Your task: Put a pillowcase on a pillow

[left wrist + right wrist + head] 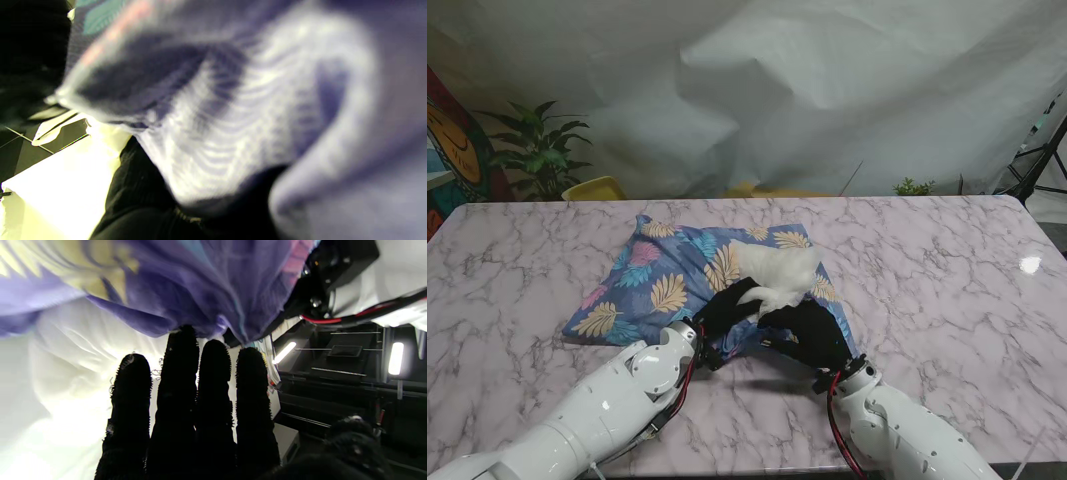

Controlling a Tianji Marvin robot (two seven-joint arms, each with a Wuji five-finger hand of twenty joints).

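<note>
Pillowcase of blue-violet cloth printed with yellow, pink and teal leaves (682,285) lies on the pink-veined marble worktop (947,290), a little left of centre and closer to the near edge than the far one, and a white pillow (779,275) bulges out of its opening on the right-hand side. Both of my black-gloved hands sit at that opening, near to me. My left hand (725,310) has its fingers closed on the edge of the cloth, with the white stuffing showing just beside them; its wrist view is filled with blurred violet fabric (233,110) pressed close to the lens. My right hand (812,335) rests against the near right corner of the pillowcase; from the wrist its four fingers (213,383) stand straight and side by side, tips meeting the hem of the cloth (186,290) with the white pillow (66,373) behind them. I cannot tell whether that hand grips anything.
</note>
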